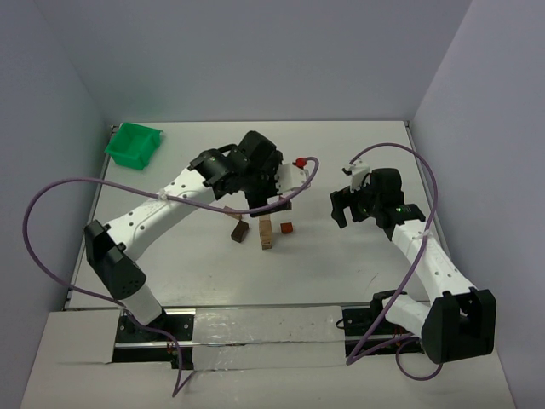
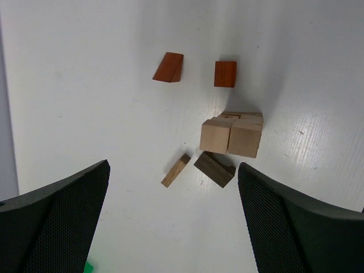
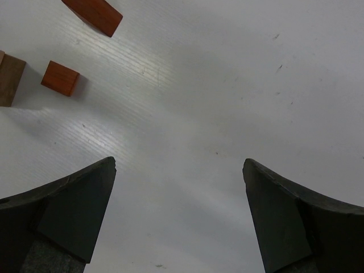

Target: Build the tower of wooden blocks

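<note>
Step in hand: to my eye a pause between placements. The tower (image 1: 266, 232) is partly built, and loose wood blocks (image 2: 214, 169) lie around it.
Tower: a short upright tan column near the middle of the table (image 1: 213, 281). From the left wrist it is a tight cluster of tan tops, and I can't count its layers.
Loose pieces, left wrist view: the dark brown block sits at the tower's 7 o'clock, just beside its foot. The thin tan stick (image 2: 176, 170) is at 8 o'clock, the red cube (image 2: 225, 74) at 12 and the red wedge (image 2: 169, 67) at 10, the two red ones further off.
Left gripper (image 2: 173, 166): hangs over the pile with its jaws spread wide. It holds and touches nothing.
Right gripper (image 3: 179, 164): at the tower's 3 o'clock and well apart from it, jaws equally wide over bare table, empty. The red cube shows at its 8 o'clock.
Next move, my guess: drop onto one loose piece, probably the dark block or a red one, and close across its flat sides. Then lift it and set it square on the top.
Needs care: the dark block is so close to the tower that a finger could knock the stack. The wedge looks best saved for last.
Green bin (image 1: 134, 143): at the tower's 10 o'clock, in the far corner and out of play.
</note>
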